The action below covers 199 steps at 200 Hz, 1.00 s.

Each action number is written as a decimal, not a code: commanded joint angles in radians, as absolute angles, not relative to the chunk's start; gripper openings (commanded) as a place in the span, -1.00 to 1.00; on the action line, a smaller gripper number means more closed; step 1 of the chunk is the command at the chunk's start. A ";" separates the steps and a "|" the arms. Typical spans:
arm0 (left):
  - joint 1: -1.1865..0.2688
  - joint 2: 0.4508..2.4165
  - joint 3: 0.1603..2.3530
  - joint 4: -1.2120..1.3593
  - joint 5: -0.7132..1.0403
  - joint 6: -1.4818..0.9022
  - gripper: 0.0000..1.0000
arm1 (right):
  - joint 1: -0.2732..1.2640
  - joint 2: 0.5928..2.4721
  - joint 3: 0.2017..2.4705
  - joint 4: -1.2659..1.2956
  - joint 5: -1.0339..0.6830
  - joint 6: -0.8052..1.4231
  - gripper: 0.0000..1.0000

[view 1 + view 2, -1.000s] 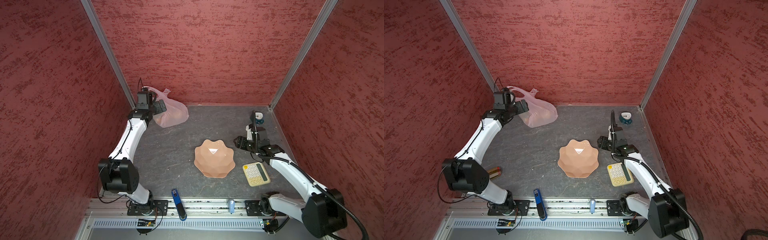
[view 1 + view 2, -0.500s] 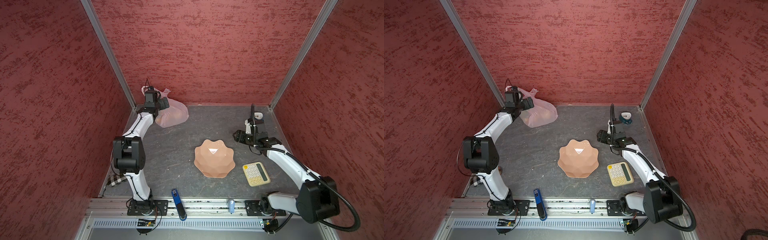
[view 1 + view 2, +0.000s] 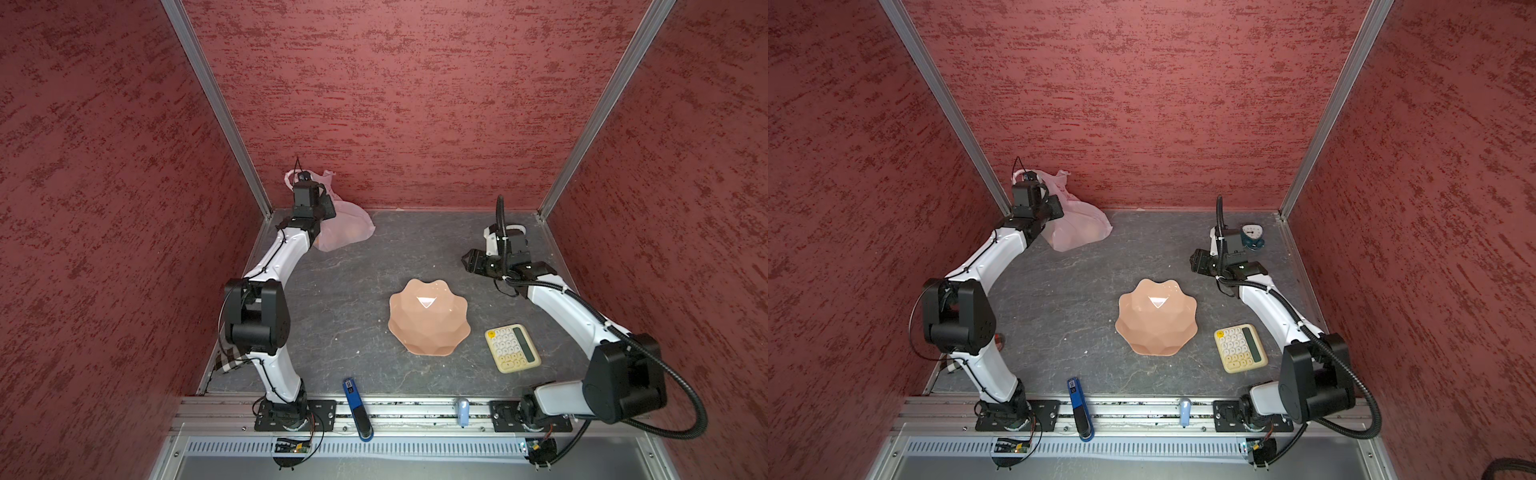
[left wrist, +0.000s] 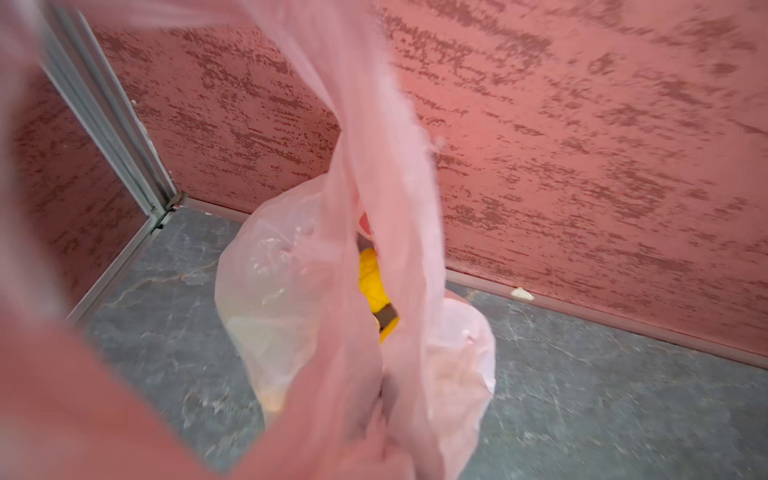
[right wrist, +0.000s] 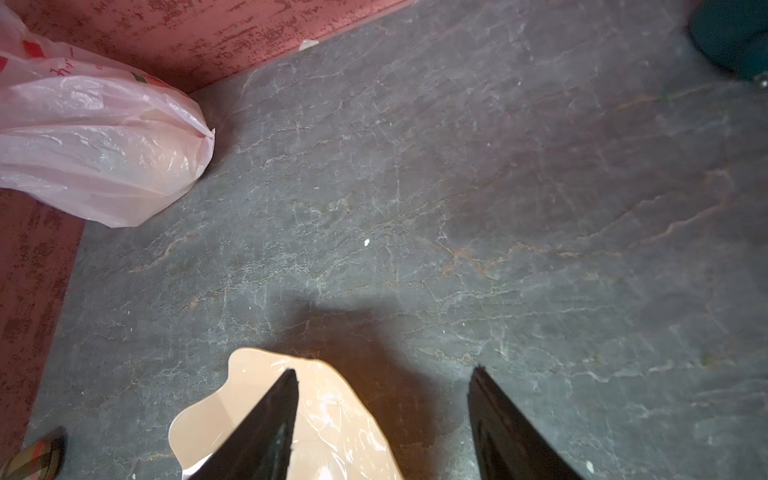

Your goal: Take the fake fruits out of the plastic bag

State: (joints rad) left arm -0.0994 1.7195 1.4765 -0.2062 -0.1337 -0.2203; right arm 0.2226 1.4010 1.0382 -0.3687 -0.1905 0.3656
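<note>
Presently no step is complete, and nothing has come out. Nearest, one blue stick-shaped item point(image 3: 355, 405) lies across the front rail. On the counter point(image 3: 340, 316) I count one calculator point(image 3: 512, 348) and one peach bowl point(image 3: 428, 318), which is empty. No fruit lies loose anywhere.

My right claw point(image 5: 384, 374) hangs beyond the bowl, jaws wide, holding nothing.

In the far left corner one plastic bag point(image 3: 349, 226) slumps against the wall. My left claw point(image 3: 327, 206) is closed at its handles, by my judgement gripping them. Of the fake fruits point(image 4: 266, 299) inside, I can count one yellow piece point(image 4: 372, 282) at the mouth; the beige shapes behind the film cannot be counted. One small clock point(image 3: 1252, 237) stands far right.

Every fruit remains to be removed.
</note>
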 commanded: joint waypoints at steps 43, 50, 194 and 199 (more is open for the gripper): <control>-0.311 1.288 1.104 -0.424 -0.280 -0.398 -0.89 | 0.331 1.393 1.133 -0.302 -0.211 0.296 0.27; -0.338 1.246 1.072 -0.456 -0.297 -0.423 -0.84 | 0.344 1.395 1.134 -0.284 -0.225 0.309 0.27; -0.438 0.790 1.157 -1.005 -0.404 -0.557 0.58 | 0.709 1.523 1.234 -0.095 -0.135 0.441 0.31; -0.436 0.779 1.160 -1.003 -0.412 -0.555 0.58 | 0.730 1.529 1.244 -0.089 -0.116 0.434 0.31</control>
State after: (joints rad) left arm -0.4423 0.8207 1.1461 -0.9268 -0.3542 -0.5495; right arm 0.6807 1.5055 1.2163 -0.1955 -0.1715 0.3969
